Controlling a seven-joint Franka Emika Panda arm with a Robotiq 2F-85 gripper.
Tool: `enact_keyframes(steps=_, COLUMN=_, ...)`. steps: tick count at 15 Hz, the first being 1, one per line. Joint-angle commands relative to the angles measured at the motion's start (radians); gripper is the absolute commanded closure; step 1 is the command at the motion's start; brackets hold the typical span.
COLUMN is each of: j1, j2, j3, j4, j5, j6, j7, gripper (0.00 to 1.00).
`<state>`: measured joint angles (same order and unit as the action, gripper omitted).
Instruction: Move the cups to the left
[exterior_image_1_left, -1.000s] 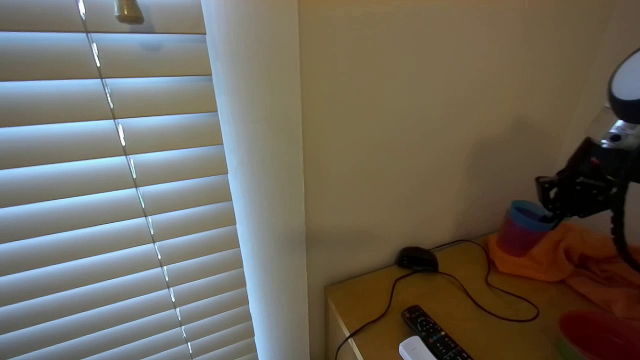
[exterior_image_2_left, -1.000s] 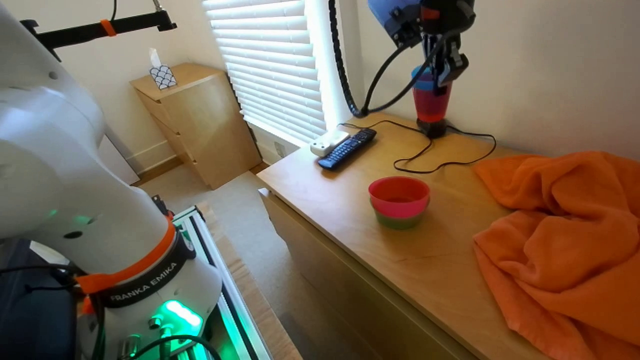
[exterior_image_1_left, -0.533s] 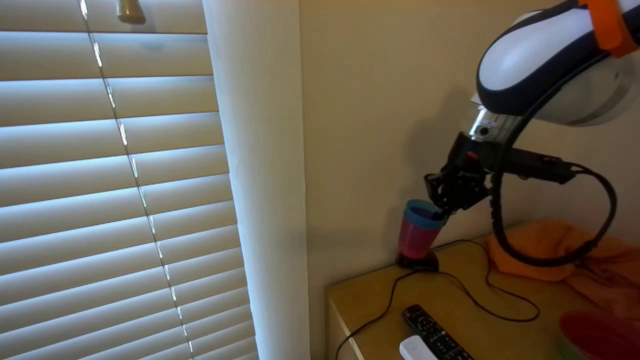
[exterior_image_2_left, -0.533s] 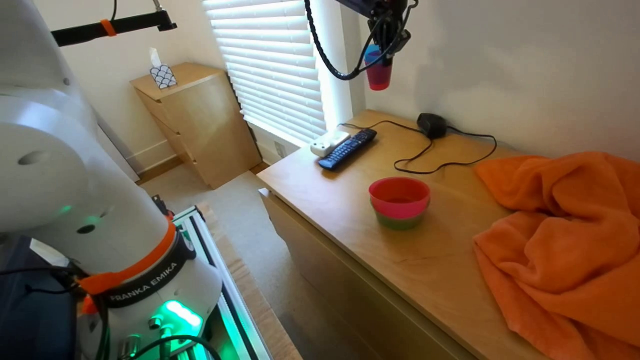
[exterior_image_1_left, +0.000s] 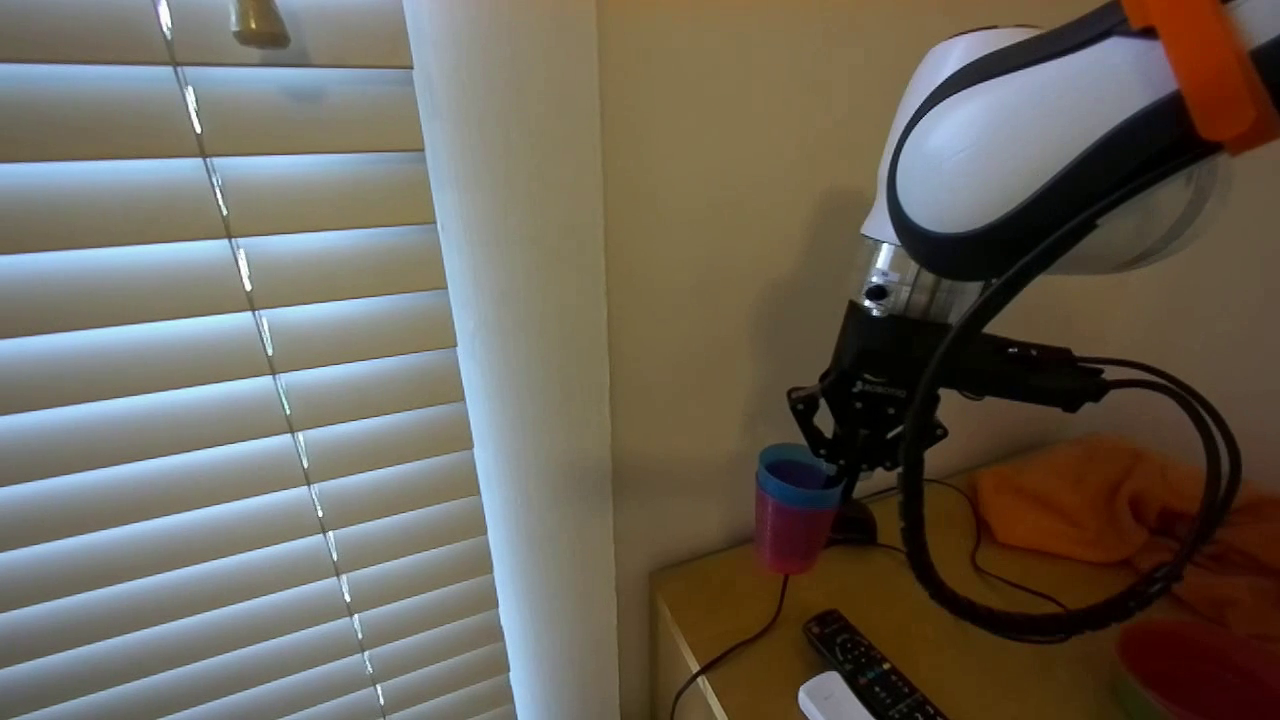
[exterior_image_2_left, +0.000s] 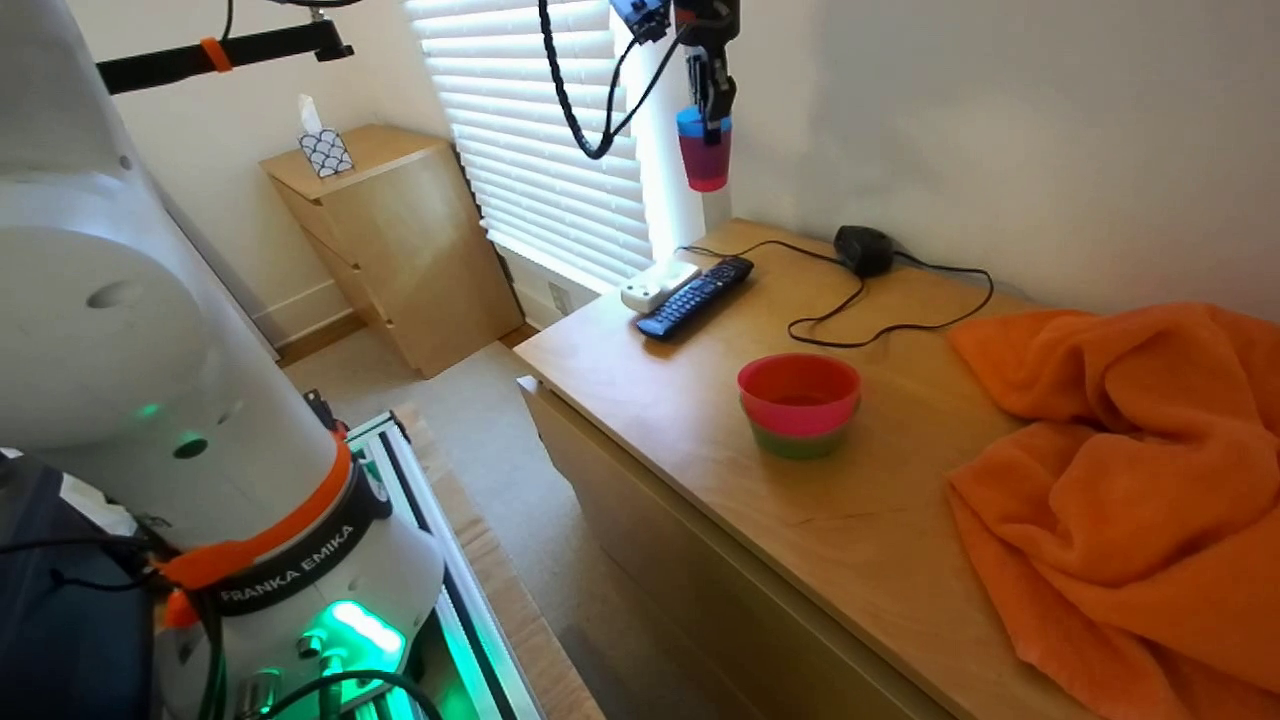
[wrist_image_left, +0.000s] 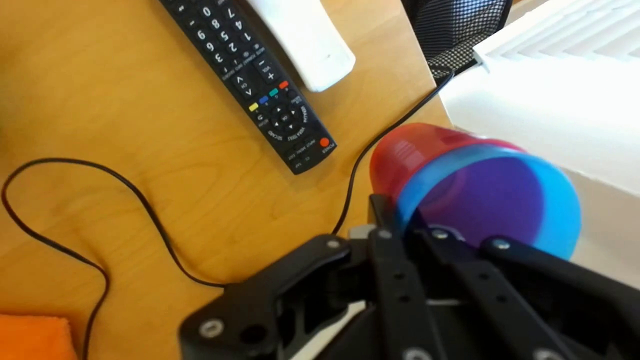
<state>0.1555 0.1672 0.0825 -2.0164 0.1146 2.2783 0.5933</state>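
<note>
In an exterior view, right of the blinds (exterior_image_1_left: 200, 370), I hold the nested cups (exterior_image_1_left: 795, 525) clear of the worktop (exterior_image_1_left: 720, 590), my jaws clamped on their rim, the remote (exterior_image_1_left: 868, 660) lower down and the orange cloth (exterior_image_1_left: 1080, 505) farther right

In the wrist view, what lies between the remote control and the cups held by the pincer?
A stretch of black cord, with wooden tabletop around it, shows between the remote control and the cups in the wrist view.
</note>
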Motion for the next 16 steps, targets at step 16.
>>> enact_keyframes(steps=16, j1=0.029, j2=0.237, j3=0.029, j4=0.092, j5=0.044, j6=0.360, j7=-0.029, gripper=0.98)
